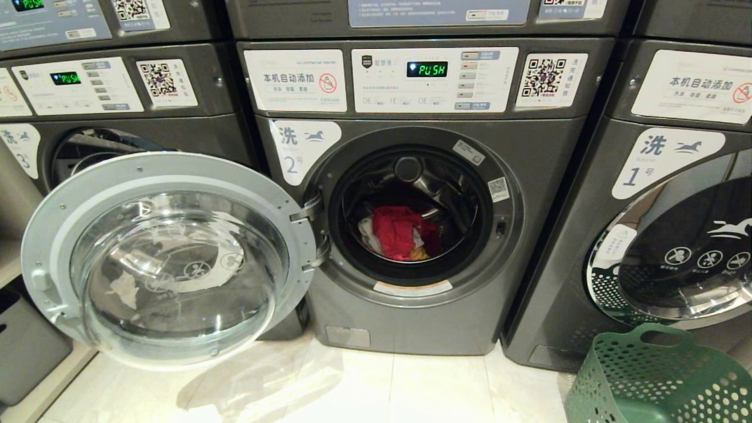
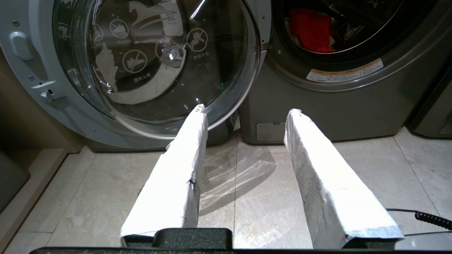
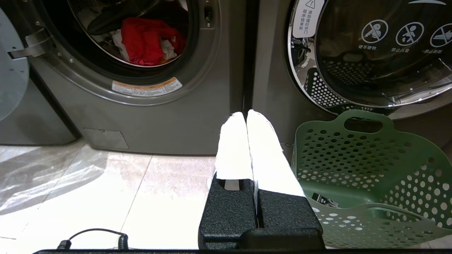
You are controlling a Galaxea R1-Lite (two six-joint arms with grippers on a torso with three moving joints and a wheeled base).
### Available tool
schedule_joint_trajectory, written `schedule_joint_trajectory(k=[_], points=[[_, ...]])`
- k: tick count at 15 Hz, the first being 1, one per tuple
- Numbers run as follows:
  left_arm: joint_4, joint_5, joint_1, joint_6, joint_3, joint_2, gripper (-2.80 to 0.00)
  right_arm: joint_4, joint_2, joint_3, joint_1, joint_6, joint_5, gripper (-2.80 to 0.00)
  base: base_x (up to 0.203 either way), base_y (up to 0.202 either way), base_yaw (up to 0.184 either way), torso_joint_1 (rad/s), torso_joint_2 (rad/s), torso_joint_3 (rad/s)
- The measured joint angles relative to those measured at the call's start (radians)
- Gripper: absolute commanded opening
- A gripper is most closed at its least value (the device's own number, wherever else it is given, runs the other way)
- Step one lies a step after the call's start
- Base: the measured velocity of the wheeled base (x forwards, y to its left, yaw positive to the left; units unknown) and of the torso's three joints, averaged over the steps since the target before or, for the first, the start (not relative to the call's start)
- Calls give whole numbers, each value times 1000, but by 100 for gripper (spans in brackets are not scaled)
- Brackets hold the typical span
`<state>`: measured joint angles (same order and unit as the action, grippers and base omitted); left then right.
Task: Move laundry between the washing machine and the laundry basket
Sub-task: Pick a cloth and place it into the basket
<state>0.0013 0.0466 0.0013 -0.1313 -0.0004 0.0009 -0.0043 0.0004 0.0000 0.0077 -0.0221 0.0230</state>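
The left gripper (image 2: 245, 114) hung low over the tiled floor (image 2: 247, 197), its two white-wrapped fingers (image 2: 183, 155) standing apart with nothing between them. Beyond its tips stood the round glass door (image 2: 155, 67) of the washing machine (image 1: 411, 223), swung fully open on its hinge toward the robot's left. The right gripper (image 3: 246, 116) also hung low over the floor, its white fingers (image 3: 233, 148) pressed together and empty. Just beside it, on the robot's right, the green laundry basket (image 3: 356, 165) stood on the floor in front of the closed machine numbered 1 (image 1: 664, 194). The laundry (image 1: 399, 232), a red garment with white and a small yellow-orange piece, lay at the bottom of the drum of the washing machine marked 2. The display (image 1: 427, 69) above read PUSH. The machine numbered 3 (image 1: 88, 117) stood at the left.
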Motion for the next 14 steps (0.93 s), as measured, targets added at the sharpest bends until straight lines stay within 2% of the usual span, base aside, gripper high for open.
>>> schedule_joint_trajectory(k=[5,14], points=[[1,-1,0,0,-1,0,-280,0,0,0,-1,2,0,-280,0,0,0,1,1,-59],[3,-2,0,1,-1,0,-280,0,0,0,0,0,0,-280,0,0,0,3,1,-192]])
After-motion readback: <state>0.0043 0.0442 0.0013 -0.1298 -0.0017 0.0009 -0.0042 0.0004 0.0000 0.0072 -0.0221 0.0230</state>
